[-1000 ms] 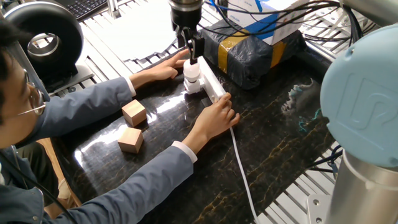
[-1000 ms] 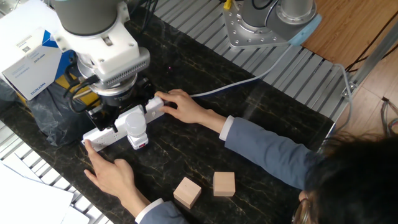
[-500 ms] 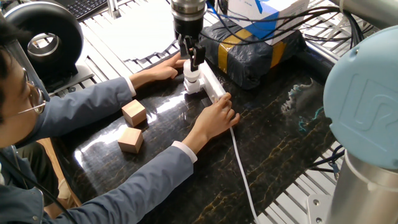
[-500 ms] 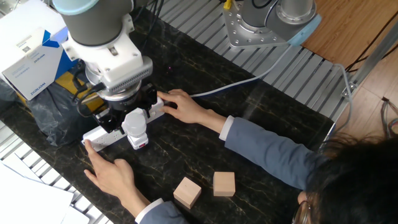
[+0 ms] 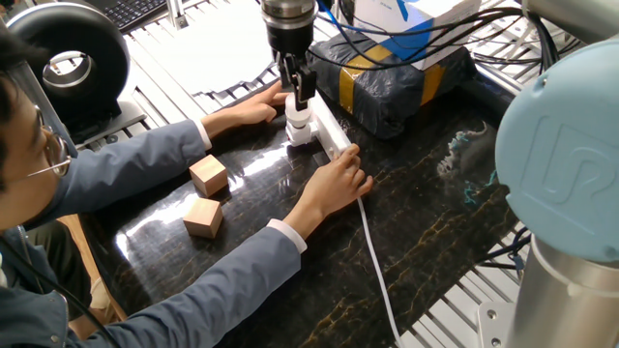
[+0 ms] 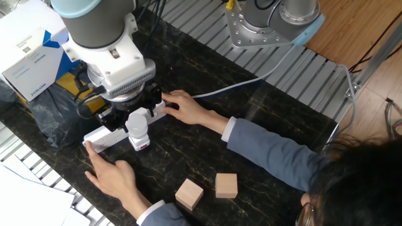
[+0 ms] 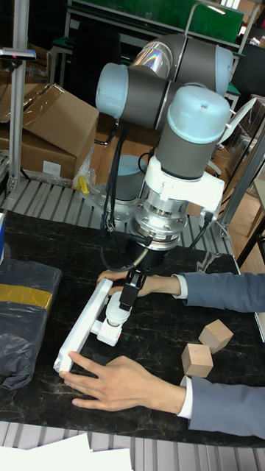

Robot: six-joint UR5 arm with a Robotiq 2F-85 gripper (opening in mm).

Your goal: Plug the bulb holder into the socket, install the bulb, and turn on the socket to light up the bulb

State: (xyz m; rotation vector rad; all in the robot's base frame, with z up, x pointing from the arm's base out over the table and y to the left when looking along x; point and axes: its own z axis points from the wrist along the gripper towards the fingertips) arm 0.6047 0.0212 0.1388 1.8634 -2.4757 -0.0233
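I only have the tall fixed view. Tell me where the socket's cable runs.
Observer: The white cable leaves the end of the socket that lies under the person's hand. It then trails across the dark table to its edge.
Operator: Now describe whoever is holding the socket down.
Observer: One person wearing glasses is seated at the table's side, with a hand at each end of the socket. Your view cuts off the face.
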